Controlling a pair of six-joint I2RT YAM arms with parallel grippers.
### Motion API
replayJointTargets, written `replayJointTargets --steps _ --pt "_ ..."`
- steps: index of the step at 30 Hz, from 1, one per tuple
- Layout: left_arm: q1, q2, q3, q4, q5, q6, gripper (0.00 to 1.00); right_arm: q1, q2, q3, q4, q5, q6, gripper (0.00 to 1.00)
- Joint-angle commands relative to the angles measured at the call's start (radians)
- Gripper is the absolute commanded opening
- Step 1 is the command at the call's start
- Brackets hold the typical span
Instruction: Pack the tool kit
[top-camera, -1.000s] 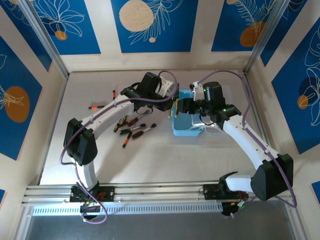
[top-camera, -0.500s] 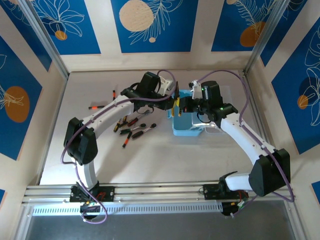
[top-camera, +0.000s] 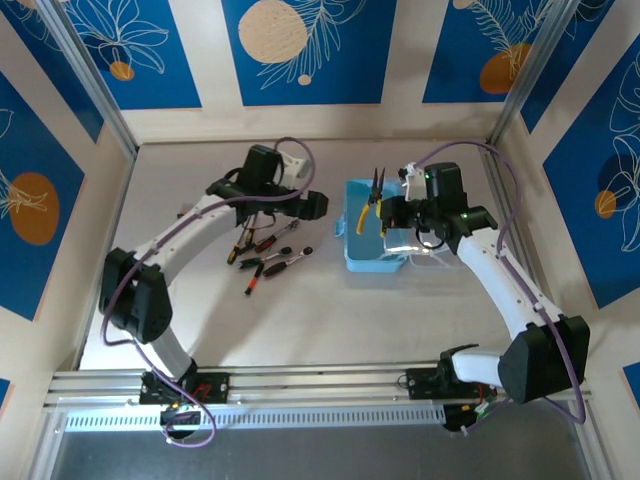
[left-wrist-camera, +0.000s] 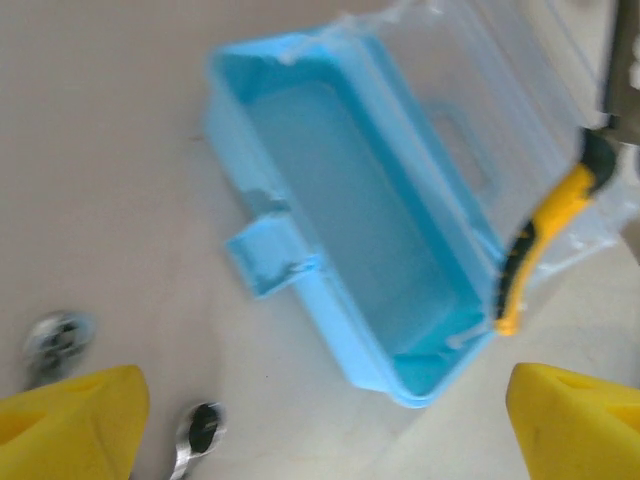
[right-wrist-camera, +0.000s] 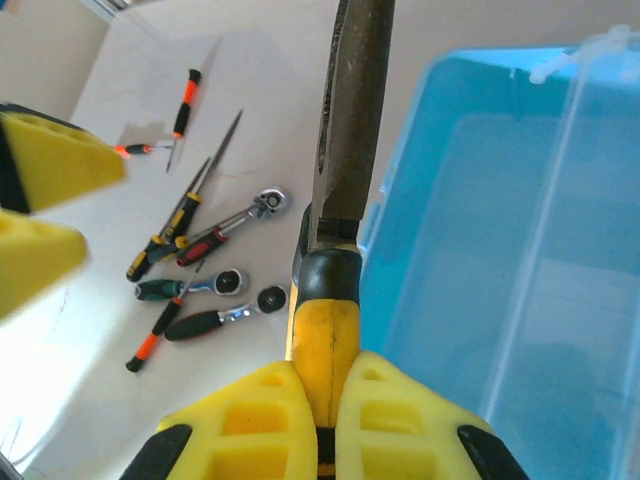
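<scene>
The light-blue case (top-camera: 368, 245) lies open mid-table, its clear lid (top-camera: 412, 243) folded out to the right, and nothing shows inside it (left-wrist-camera: 350, 220). My right gripper (top-camera: 384, 213) is shut on the yellow handle of the pliers (right-wrist-camera: 350, 150), which point away from it with their tips over the case's far left rim (top-camera: 374, 190). In the right wrist view the pads (right-wrist-camera: 255, 400) squeeze the handle. My left gripper (top-camera: 312, 205) hangs open to the left of the case with nothing between its fingers (left-wrist-camera: 70, 420). The pliers' handle (left-wrist-camera: 545, 230) shows beyond the case.
Ratchet wrenches (right-wrist-camera: 250, 212) and yellow-and-black screwdrivers (top-camera: 262, 243) lie in a loose pile left of the case. An orange-and-black screwdriver (right-wrist-camera: 185, 95) lies further back. Two ratchet heads (left-wrist-camera: 55, 335) sit just below the left gripper. Walls close in the table (top-camera: 300, 310).
The left gripper opened, let go of the pliers and pulled back to the left. The right gripper closed on the pliers' handle and now holds them alone by the case.
</scene>
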Motion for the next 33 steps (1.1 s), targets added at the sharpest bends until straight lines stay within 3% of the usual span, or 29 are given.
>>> replayJointTargets --steps 1,5,8,18,28,33 --pt "0.036 -0.038 -0.030 -0.112 -0.157 0.067 0.99 -0.014 0.021 0.061 -0.096 -0.049 -0.070 0.00" --pt "0.047 -0.018 -0.033 -0.219 -0.364 0.093 1.00 -0.001 0.097 0.089 -0.113 -0.016 -0.062 0.00" --pt "0.048 0.008 -0.036 -0.257 -0.431 0.101 1.00 0.012 0.173 0.107 -0.088 0.027 -0.045 0.00" --pt "0.051 0.046 -0.059 -0.259 -0.443 0.095 1.00 0.054 0.411 0.229 -0.056 0.094 -0.009 0.00" --pt "0.062 0.056 -0.070 -0.269 -0.451 0.107 1.00 0.109 0.547 0.321 -0.101 0.199 0.016 0.01" --pt "0.069 0.068 -0.067 -0.290 -0.475 0.121 1.00 0.127 0.584 0.378 -0.150 0.250 0.016 0.16"
